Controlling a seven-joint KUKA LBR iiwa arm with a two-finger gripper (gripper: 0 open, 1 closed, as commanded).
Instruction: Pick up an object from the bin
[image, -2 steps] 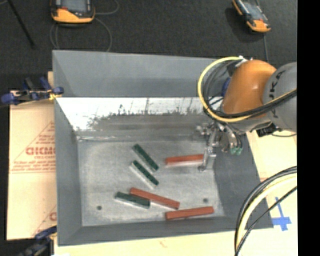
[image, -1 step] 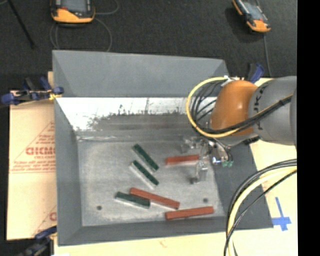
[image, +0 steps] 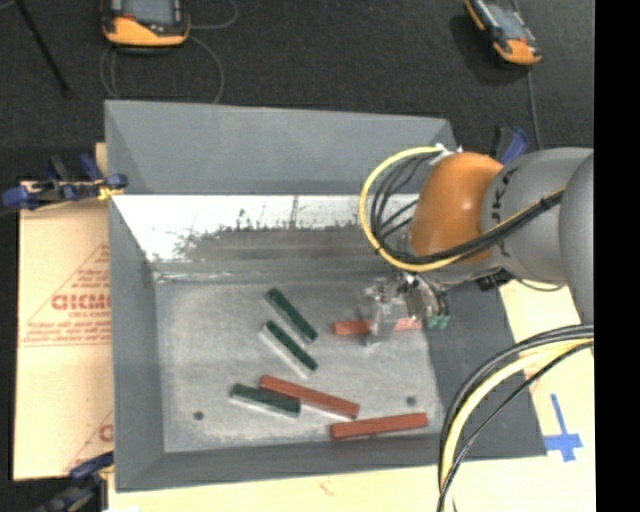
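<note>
My gripper (image: 378, 322) hangs low over the right middle of the bin floor, under the orange wrist cover. A short red bar (image: 350, 328) lies right under it, its left end sticking out past the fingers. Whether the fingers touch it I cannot tell. To the left lie two dark green bars, one (image: 291, 313) slanting and a second (image: 288, 347) just below it.
Along the front of the bin lie a long red bar (image: 309, 396), a dark green bar (image: 265, 399) beside it and another red bar (image: 378, 427) at the front right. The arm and its cables cover the bin's right side.
</note>
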